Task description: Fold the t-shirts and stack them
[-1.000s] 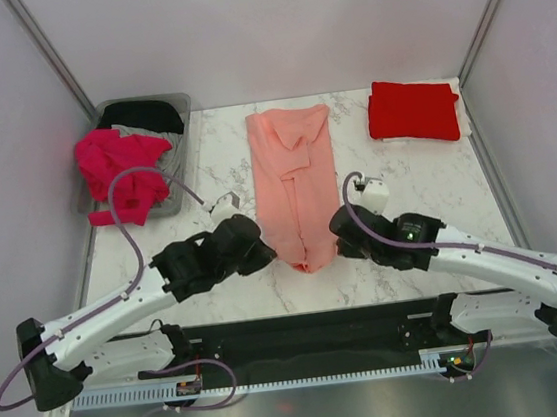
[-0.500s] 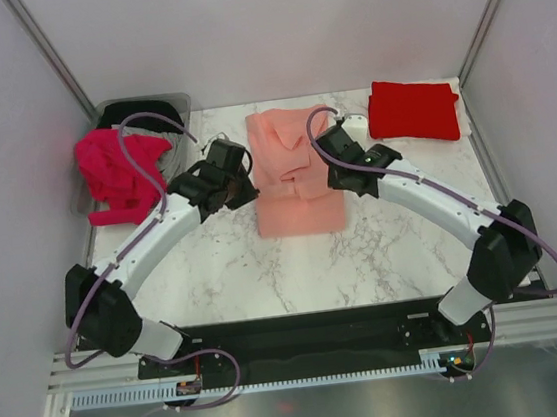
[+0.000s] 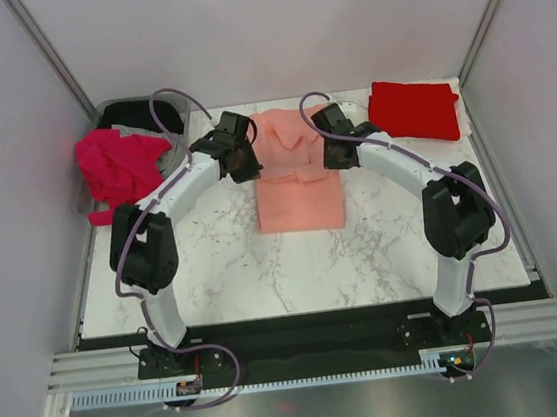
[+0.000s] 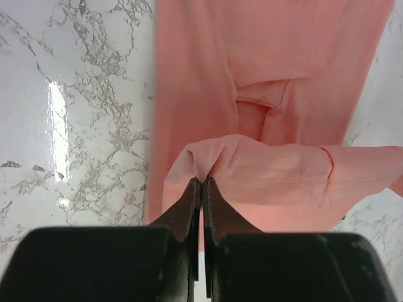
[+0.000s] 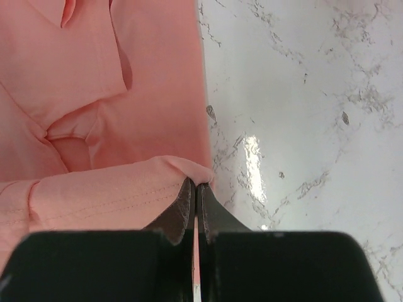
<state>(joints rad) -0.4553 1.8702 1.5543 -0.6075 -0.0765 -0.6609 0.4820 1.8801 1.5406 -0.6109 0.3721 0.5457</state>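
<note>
Both the left hand (image 4: 201, 182) and right hand (image 5: 194, 184) pinch tight on opposite hem corners of the salmon pink t-shirt (image 3: 298, 194).

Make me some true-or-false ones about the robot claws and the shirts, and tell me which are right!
1. The left claw and the right claw each pinch the salmon pink shirt by its hem. True.
2. The magenta shirt spills over the edge of the bin. True.
3. The red shirt lies crumpled in the bin. False: it sits folded on the table, at the far right.
4. The left claw is wide open. False: it is shut on the salmon pink shirt.
5. The black shirt lies on top of the red shirt. False: it is in the bin.
</note>
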